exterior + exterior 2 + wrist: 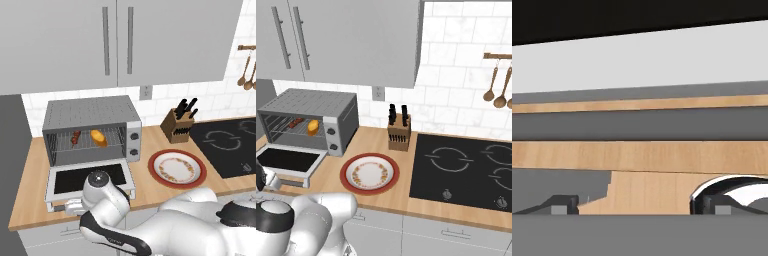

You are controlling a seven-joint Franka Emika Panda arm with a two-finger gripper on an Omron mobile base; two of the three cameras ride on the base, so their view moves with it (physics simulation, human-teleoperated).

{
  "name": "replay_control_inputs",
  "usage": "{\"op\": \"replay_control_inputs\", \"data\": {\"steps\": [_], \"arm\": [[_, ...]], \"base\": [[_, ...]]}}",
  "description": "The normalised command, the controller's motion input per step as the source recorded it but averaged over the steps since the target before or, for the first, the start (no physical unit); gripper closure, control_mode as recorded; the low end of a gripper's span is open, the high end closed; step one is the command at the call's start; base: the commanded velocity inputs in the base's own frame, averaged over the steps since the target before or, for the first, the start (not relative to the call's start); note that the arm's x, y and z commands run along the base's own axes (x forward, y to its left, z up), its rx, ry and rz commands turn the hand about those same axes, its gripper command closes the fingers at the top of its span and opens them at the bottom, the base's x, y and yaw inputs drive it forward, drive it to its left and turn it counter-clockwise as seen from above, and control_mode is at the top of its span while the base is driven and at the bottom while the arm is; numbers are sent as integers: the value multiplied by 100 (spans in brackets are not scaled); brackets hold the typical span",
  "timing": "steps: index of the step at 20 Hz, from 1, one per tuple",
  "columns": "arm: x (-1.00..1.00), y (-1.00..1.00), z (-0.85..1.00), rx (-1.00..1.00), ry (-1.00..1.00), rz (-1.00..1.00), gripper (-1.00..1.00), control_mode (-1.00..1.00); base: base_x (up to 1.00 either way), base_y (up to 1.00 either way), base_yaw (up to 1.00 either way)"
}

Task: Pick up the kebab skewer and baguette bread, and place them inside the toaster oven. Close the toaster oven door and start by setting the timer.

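The toaster oven (92,131) stands on the counter's left with its door (90,178) dropped open and flat. On the wire rack inside lie the kebab skewer (76,137) on the left and the golden baguette bread (98,138) to its right. The right base view shows the same oven (341,117), skewer (297,122), baguette (313,127) and door (288,161). My gripper (72,206) sits low at the door's front edge, below the wrist. In the hand view the gripper (637,207) is open, its fingertips (562,205) wide apart with nothing between them, facing grey bars and wooden strips.
A red-rimmed plate (176,168) lies bare right of the oven. A knife block (179,125) stands behind it, and a black cooktop (227,145) takes up the counter's right. Wooden spoons (496,90) hang on the wall. Cabinets (117,42) hang above.
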Motion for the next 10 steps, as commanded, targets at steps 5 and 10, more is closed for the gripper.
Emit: {"op": "replay_control_inputs", "data": {"steps": [5, 10], "arm": [[4, 0, -14, 0, -2, 5, -100, -100], [18, 0, -19, 0, 0, 3, -100, -100]], "base": [[0, 0, 0], [0, 0, 0]]}}
